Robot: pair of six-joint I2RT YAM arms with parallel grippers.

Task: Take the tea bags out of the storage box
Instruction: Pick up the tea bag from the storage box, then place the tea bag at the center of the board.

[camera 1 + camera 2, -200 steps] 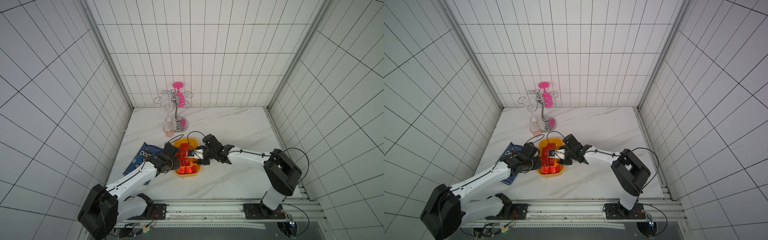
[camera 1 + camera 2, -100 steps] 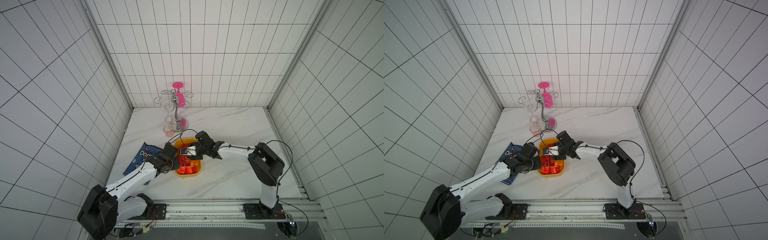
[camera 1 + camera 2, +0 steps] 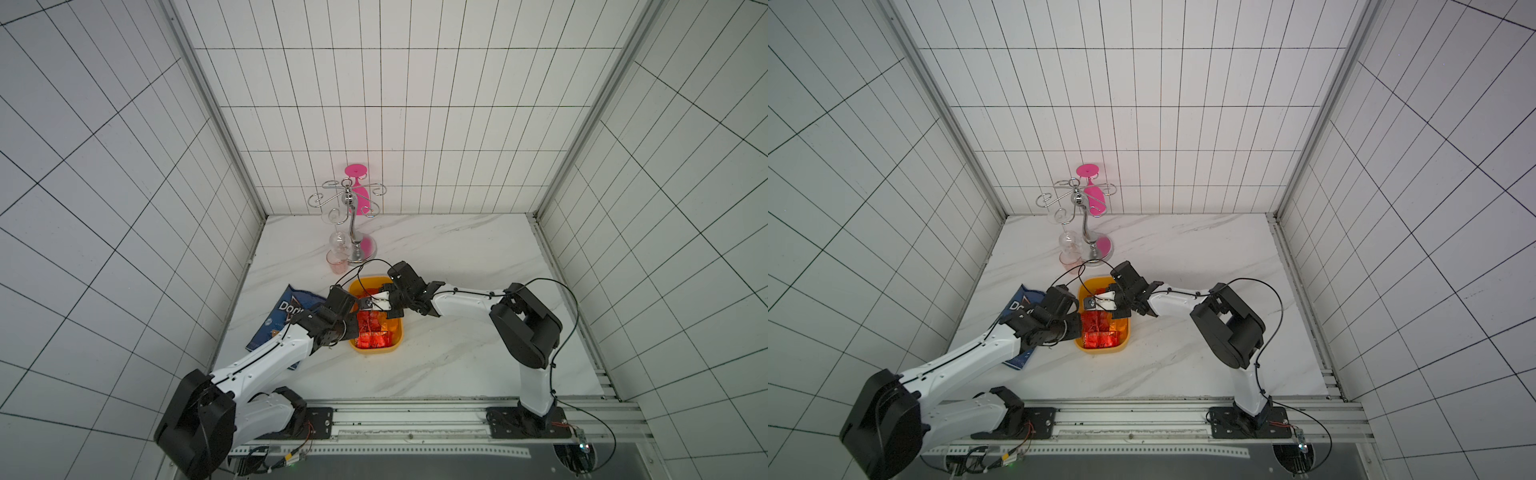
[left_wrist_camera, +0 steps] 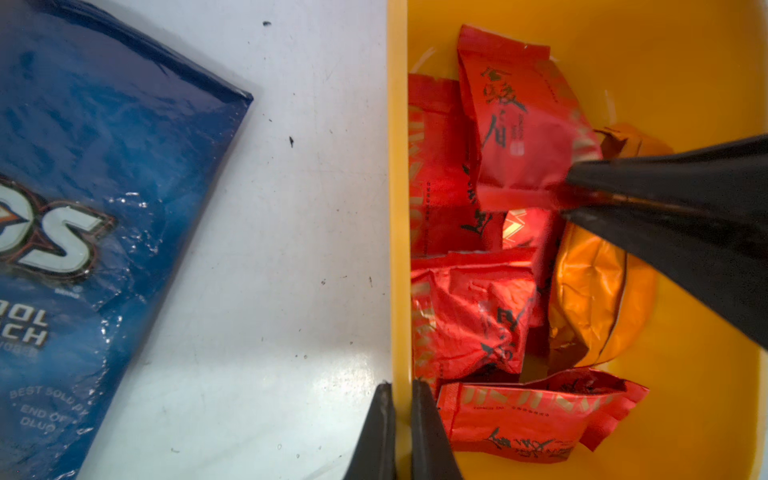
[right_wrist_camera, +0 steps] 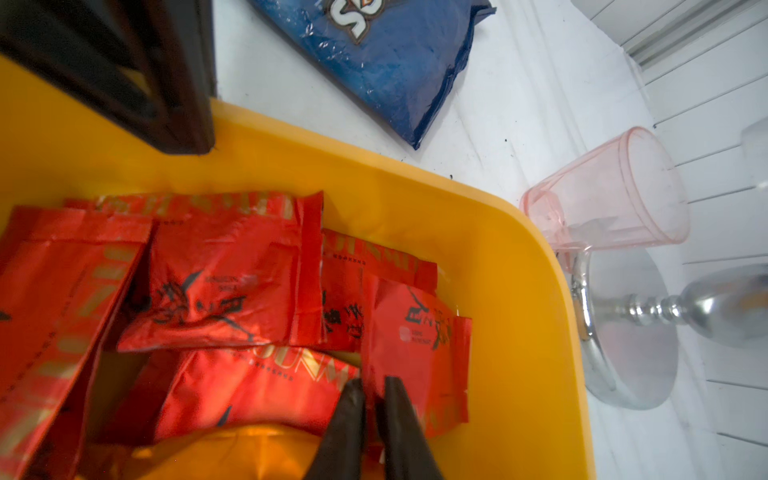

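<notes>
One storage box (image 3: 374, 349) on the counter (image 3: 457, 340), blue chip bag (image 3: 286, 309) at its nine o'clock, tea bags (image 4: 469, 320) kept inside; shown by wrist views alone: left gripper (image 4: 399, 388) jaws clamped on its wall, right gripper (image 5: 372, 386) jaws pinched on a red tea bag (image 5: 415, 332).

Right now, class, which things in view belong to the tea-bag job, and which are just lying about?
Job: tea bags; box; left tool, shut on the box wall; right tool, pinching a tea bag.
Lying about: chip bag; pink cup; rack; pink glass.
</notes>
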